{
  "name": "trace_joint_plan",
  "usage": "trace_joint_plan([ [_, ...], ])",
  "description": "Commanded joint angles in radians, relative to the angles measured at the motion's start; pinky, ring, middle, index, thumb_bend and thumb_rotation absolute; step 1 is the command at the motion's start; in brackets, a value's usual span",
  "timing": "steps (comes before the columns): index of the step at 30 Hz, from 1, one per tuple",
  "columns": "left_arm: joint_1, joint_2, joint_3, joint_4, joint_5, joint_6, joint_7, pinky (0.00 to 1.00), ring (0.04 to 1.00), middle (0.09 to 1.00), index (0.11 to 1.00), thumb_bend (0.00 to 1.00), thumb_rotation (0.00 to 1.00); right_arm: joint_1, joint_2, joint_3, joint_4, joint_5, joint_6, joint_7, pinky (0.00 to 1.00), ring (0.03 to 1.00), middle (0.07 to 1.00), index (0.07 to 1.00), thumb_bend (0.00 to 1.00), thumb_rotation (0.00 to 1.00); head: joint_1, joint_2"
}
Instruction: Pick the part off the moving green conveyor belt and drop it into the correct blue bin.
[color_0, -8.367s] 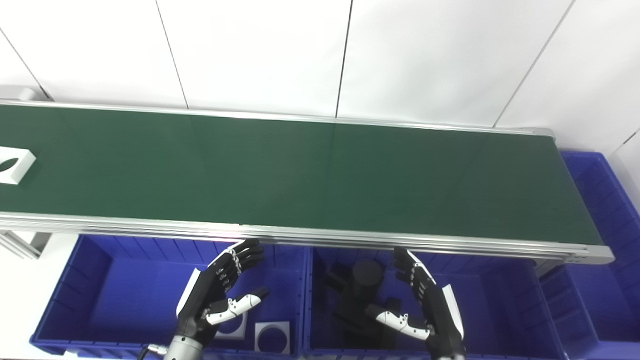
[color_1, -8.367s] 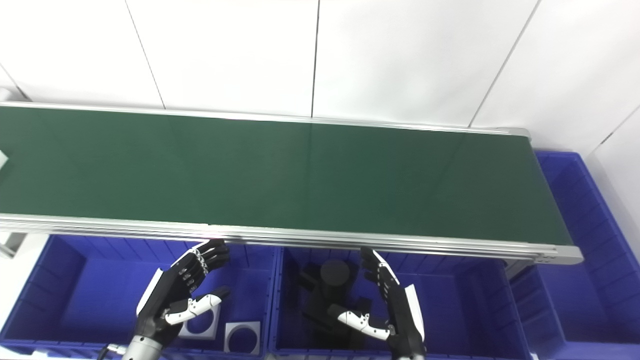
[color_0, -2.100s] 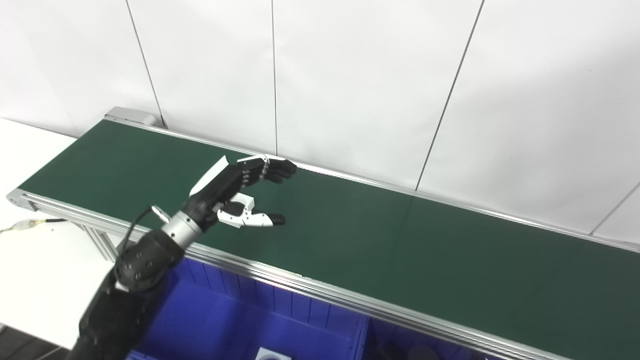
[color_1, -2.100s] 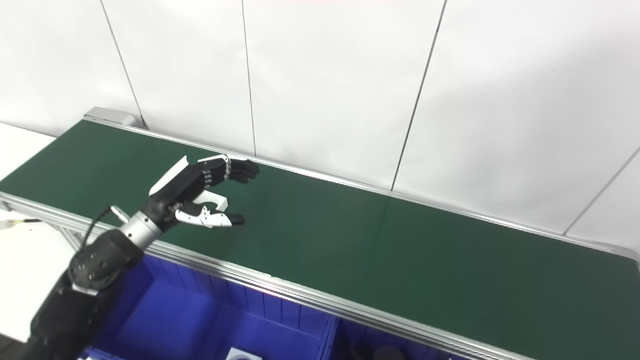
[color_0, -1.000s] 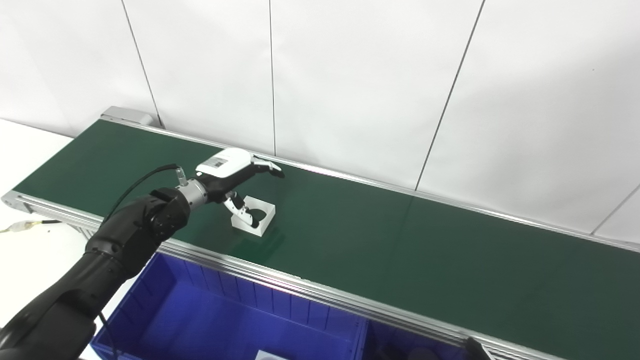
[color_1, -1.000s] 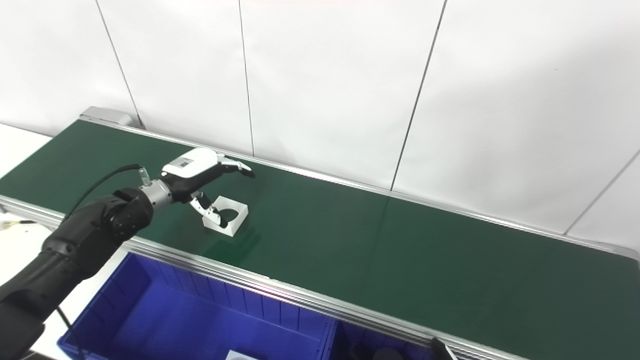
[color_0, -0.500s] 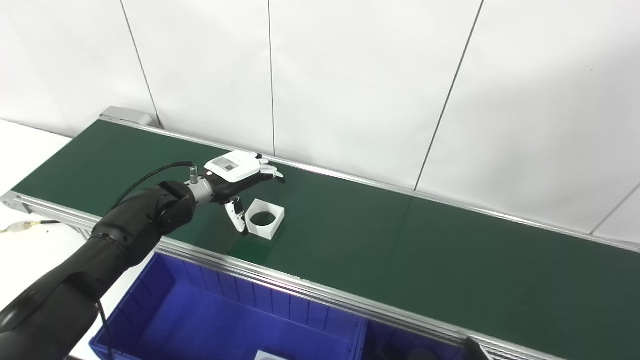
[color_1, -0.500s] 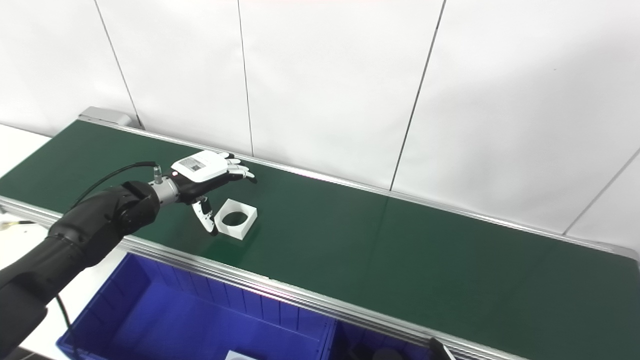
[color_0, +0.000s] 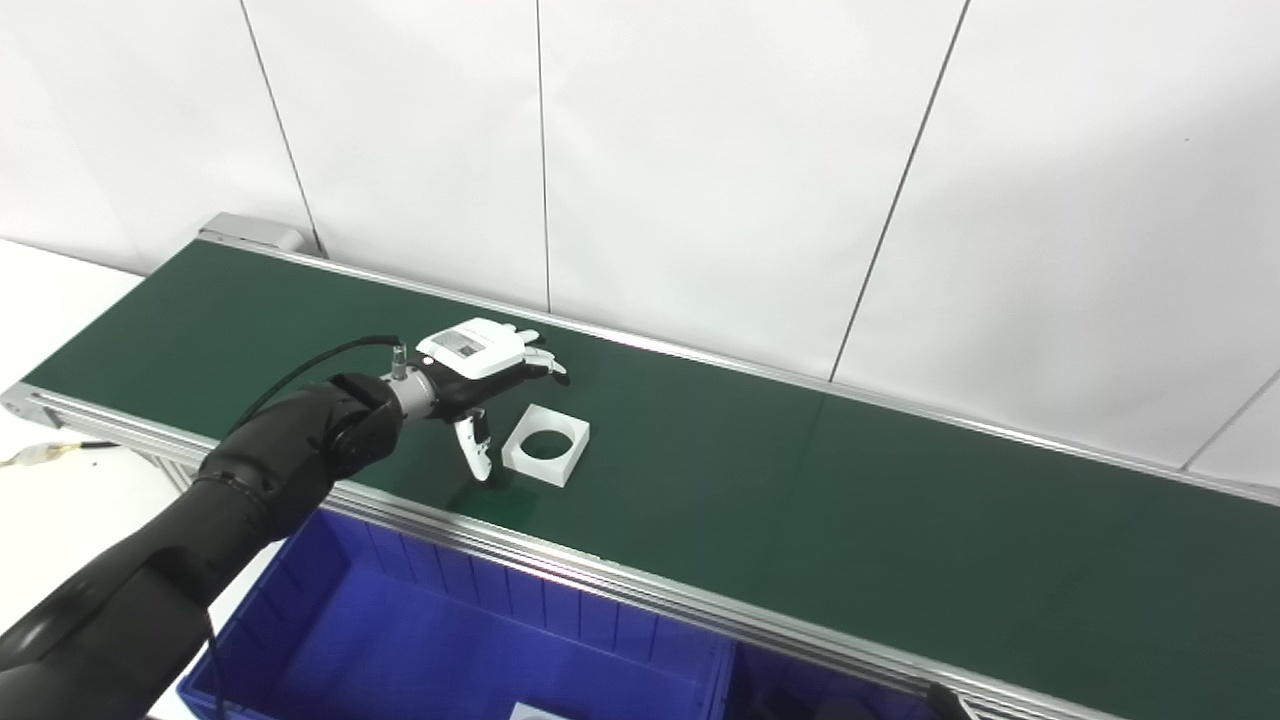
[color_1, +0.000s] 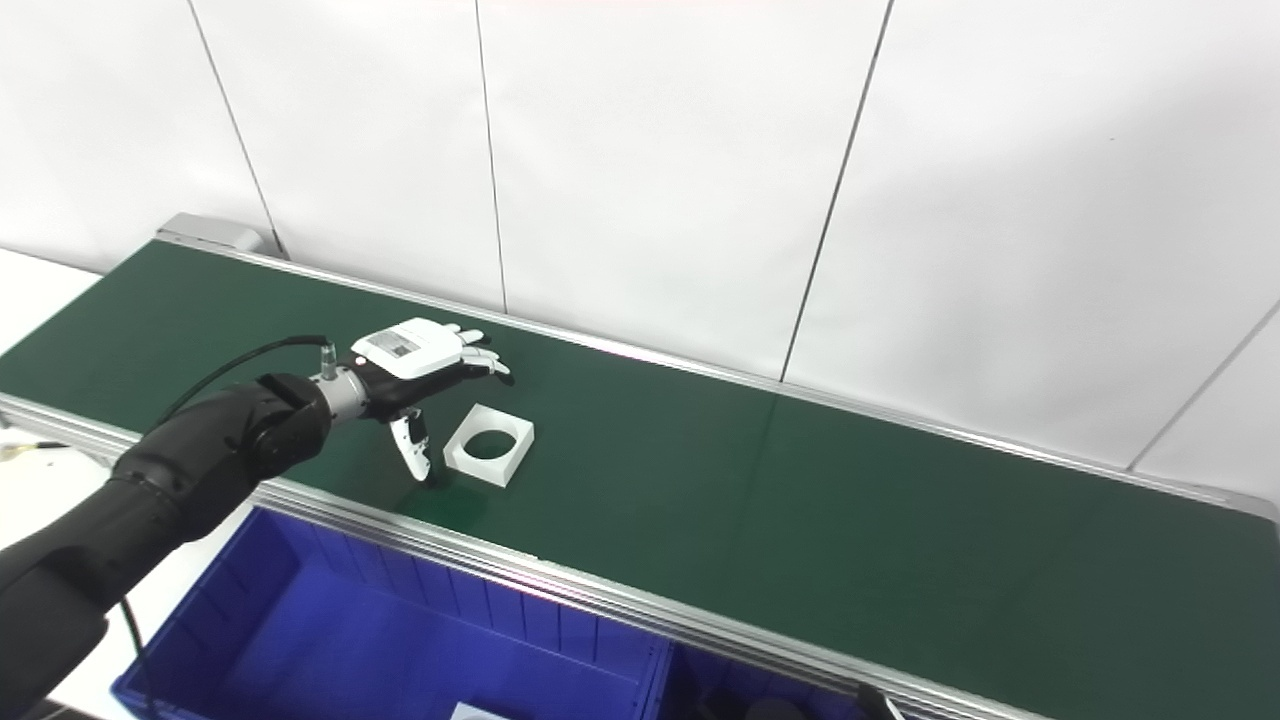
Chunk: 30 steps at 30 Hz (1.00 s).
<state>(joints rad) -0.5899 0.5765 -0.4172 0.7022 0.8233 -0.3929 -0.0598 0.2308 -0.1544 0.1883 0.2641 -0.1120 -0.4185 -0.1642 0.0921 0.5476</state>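
Observation:
A white square part with a round hole (color_0: 572, 452) lies flat on the green conveyor belt (color_0: 800, 520), near its front rail. My left hand (color_0: 478, 360) hovers palm down over the belt, just left of and behind the part. It is open and holds nothing, with fingers spread forward and the thumb (color_0: 475, 450) pointing down beside the part's left edge, a small gap between them. The part also shows in the right eye view (color_1: 517, 445). Only a dark tip of my right hand (color_0: 940, 692) shows at the bottom edge.
A blue bin (color_0: 480, 640) sits below the belt's front rail, with a white part (color_0: 530, 712) at the picture's bottom edge. A second blue bin (color_0: 800, 690) adjoins it on the right. A white panelled wall stands behind the belt.
The part has ridden right along the belt and now lies flat. My left hand followed it right and came nearer; the thumb, in the part's hole a second ago, now stands beside it.

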Motion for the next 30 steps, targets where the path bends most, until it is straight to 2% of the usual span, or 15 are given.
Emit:
trace_joint_plan([
  [1, -0.048, 0.007, 0.006, -0.004, -0.017, 0.006, 0.006, 1.00, 0.986, 0.903, 0.856, 0.98, 0.15, 0.002, -0.001, -0.001, -0.036, 0.001, -0.051, -0.006, 0.78, 0.850, 0.869, 0.853, 0.59, 0.00, 0.000, 0.001],
  [5, -0.035, -0.022, 0.038, 0.003, -0.113, 0.002, -0.047, 1.00, 0.986, 0.899, 0.853, 0.97, 0.12, 0.003, 0.000, 0.000, -0.044, 0.008, -0.051, 0.001, 0.79, 0.850, 0.870, 0.855, 0.60, 0.00, -0.001, 0.004],
  [12, -0.016, -0.064, 0.090, -0.006, -0.261, 0.004, -0.125, 1.00, 0.971, 0.874, 0.864, 0.93, 0.14, 0.000, -0.001, 0.008, -0.045, 0.005, -0.051, 0.000, 0.80, 0.852, 0.868, 0.856, 0.60, 0.00, -0.006, 0.008],
  [16, -0.003, -0.098, 0.134, -0.010, -0.365, 0.028, -0.176, 1.00, 0.979, 0.913, 0.871, 0.93, 0.15, 0.002, 0.004, 0.008, -0.049, 0.008, -0.051, 0.001, 0.80, 0.856, 0.873, 0.857, 0.60, 0.00, -0.011, 0.010],
  [22, 0.009, -0.119, 0.145, -0.012, -0.414, 0.024, -0.201, 1.00, 0.970, 0.911, 0.864, 0.92, 0.14, 0.009, 0.007, 0.010, -0.058, 0.010, -0.051, -0.003, 0.80, 0.846, 0.864, 0.852, 0.61, 0.00, -0.016, 0.014],
  [27, 0.010, -0.125, 0.128, -0.013, -0.399, 0.025, -0.212, 1.00, 0.961, 0.908, 0.851, 0.92, 0.12, 0.014, 0.010, 0.011, -0.064, 0.007, -0.051, -0.003, 0.80, 0.847, 0.868, 0.855, 0.60, 0.00, -0.028, 0.023],
  [30, 0.008, -0.122, 0.109, -0.012, -0.384, 0.009, -0.219, 1.00, 0.965, 0.898, 0.845, 0.92, 0.07, 0.020, 0.015, 0.011, -0.071, -0.001, -0.051, -0.008, 0.79, 0.845, 0.866, 0.853, 0.61, 0.00, -0.033, 0.030],
])
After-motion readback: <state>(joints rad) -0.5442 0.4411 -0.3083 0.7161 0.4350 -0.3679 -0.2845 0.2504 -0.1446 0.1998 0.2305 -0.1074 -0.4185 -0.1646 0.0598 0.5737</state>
